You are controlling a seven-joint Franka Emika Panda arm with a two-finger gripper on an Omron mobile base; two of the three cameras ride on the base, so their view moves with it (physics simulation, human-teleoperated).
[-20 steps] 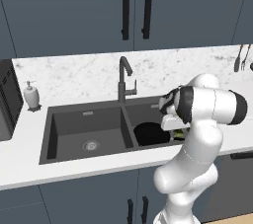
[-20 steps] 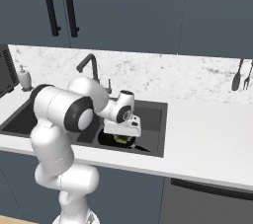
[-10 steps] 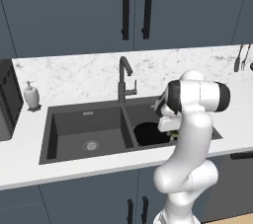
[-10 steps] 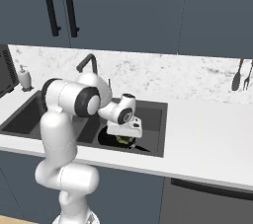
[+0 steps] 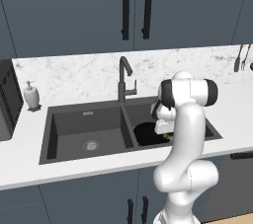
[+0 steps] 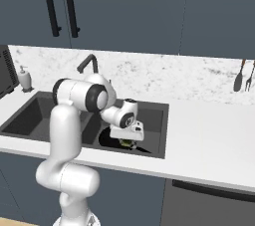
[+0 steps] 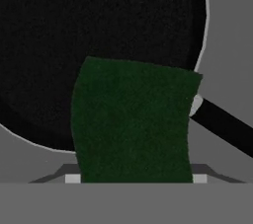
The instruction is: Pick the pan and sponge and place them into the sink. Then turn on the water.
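Observation:
The black pan (image 5: 147, 134) (image 6: 110, 139) (image 7: 99, 20) lies in the right basin of the dark sink (image 5: 84, 124) (image 6: 158, 120); its handle runs to the lower right in the hand view. My gripper (image 5: 164, 129) (image 6: 127, 138) (image 7: 136, 178) hangs low over the pan's near edge, shut on the sponge (image 6: 128, 144) (image 7: 133, 119). The sponge's dark green face fills the gap between my fingertips (image 7: 72, 178). A yellow-green bit of sponge (image 5: 170, 137) peeks out under the hand. Water is out of view at the gooseneck faucet (image 5: 123, 77) (image 6: 88, 63).
A white soap dispenser (image 5: 32, 94) (image 6: 24, 78) stands on the counter left of the sink. A dark appliance (image 5: 7, 102) sits at the far left. Utensils (image 5: 239, 57) (image 6: 243, 74) hang on the wall at right. Cabinets with dark handles run above.
The arm's upper links have swung upright over its base. The hand has stayed over the right basin with the sponge in it.

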